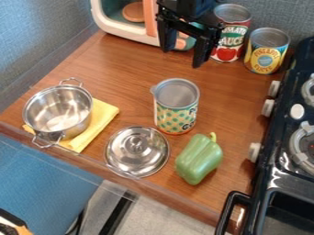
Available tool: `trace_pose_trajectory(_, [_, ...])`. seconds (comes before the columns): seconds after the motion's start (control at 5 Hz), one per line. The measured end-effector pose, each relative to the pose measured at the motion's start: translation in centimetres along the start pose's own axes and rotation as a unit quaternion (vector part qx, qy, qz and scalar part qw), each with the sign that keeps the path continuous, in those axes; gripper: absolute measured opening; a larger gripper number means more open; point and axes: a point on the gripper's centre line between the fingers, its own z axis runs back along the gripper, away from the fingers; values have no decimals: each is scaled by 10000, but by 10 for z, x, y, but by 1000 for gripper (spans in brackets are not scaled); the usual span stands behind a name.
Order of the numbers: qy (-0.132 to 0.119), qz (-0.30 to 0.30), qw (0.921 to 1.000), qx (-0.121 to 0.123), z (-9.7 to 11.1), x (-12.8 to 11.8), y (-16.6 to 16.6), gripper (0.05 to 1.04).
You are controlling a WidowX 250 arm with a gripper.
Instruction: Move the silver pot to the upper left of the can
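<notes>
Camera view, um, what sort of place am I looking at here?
Probably a toy kitchen set up for a robot: a black stove stands beside a wooden counter holding a silver pot and a green pepper, and a black gripper hangs over it.

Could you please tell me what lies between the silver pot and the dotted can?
In the camera view, a yellow cloth sticks out from under the silver pot; beyond it, bare wood reaches the dotted can.
</notes>
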Motion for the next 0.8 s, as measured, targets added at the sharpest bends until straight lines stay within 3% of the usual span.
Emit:
trace_pose_trajectory(0.2, [165,-7,9999,-41,-12,-4,-1,1001])
trace_pose_trajectory(0.4, [250,3,9996,-128,-20,-27,-2,1001])
trace_pose_trajectory(0.6, [-164,291,9993,-188,-1,-59,12,1001])
trace_pose_trajectory(0.8, [-407,485,9978,-175,9,-89,29,1001])
